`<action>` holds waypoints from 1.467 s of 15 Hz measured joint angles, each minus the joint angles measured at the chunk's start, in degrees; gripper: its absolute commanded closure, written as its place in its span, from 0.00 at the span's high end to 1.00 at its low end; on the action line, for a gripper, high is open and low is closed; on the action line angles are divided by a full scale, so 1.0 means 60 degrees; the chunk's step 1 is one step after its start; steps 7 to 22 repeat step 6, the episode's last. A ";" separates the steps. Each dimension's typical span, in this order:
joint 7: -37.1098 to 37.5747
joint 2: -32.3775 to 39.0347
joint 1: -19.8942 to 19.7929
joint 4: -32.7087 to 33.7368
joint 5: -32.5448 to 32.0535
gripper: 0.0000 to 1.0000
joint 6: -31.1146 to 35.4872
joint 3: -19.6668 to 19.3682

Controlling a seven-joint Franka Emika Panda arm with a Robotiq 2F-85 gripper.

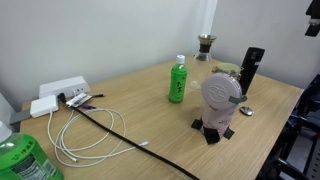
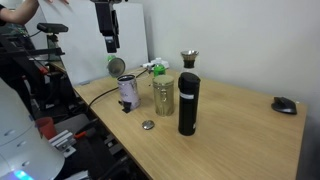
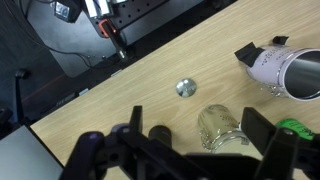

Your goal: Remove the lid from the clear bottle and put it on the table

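Tool [image 3: 190, 150] wide open, holds nothing. Clear bottle [image 3: 222, 126] is just beneath it, lid [image 3: 186, 88] lies further out on desk [image 3: 150, 75]. Pls lift straight up w/o touching bottle.

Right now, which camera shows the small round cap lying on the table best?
The wrist view: the lid shows plainly from above, nothing covering it. In both exterior views it is only a tiny speck.

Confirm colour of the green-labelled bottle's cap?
White. The cap on the green bottle shows best in an exterior view, against the pale wall.
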 measured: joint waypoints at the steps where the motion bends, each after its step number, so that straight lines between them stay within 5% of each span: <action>1: -0.0001 0.0064 0.0000 -0.0001 0.0000 1.00 0.0007 0.0000; 22: -0.0001 0.0154 0.0000 0.0002 0.0000 1.00 0.0011 0.0000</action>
